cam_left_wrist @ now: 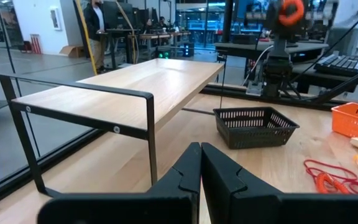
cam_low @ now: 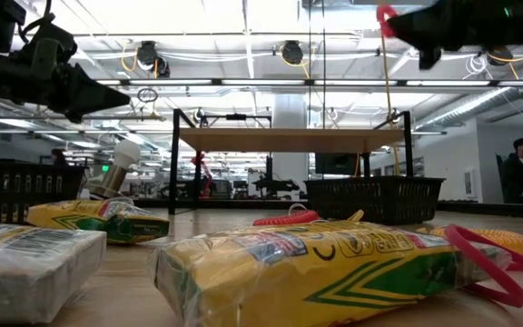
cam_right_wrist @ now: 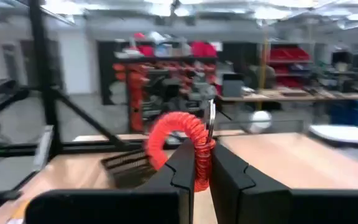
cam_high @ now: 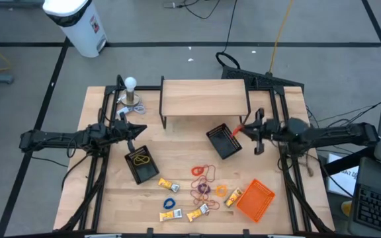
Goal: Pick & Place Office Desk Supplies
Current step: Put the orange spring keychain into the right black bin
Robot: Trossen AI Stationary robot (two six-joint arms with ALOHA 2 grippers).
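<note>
Your right gripper (cam_right_wrist: 202, 163): clamped on red coiled band (cam_right_wrist: 178, 138), centre-right | your left gripper (cam_left_wrist: 201, 168): closed, empty, centre-left

I see a red coiled band (cam_right_wrist: 178, 144) in my black right gripper (cam_right_wrist: 202, 163), yellow packets (cam_low: 325, 263) with green stripes, an orange tray (cam_high: 255, 199), two black mesh trays (cam_high: 224, 141).

You have a red coiled band (cam_right_wrist: 178, 144) pinched upright between the right gripper's (cam_right_wrist: 202, 163) closed fingers, above a black mesh tray (cam_high: 225, 141). A yellow band (cam_high: 141, 158) lies in the other mesh tray (cam_high: 142, 164). Red, orange, purple and blue loops (cam_high: 204, 183) and yellow-and-white packets (cam_high: 168, 184) lie scattered across the table's front.
</note>
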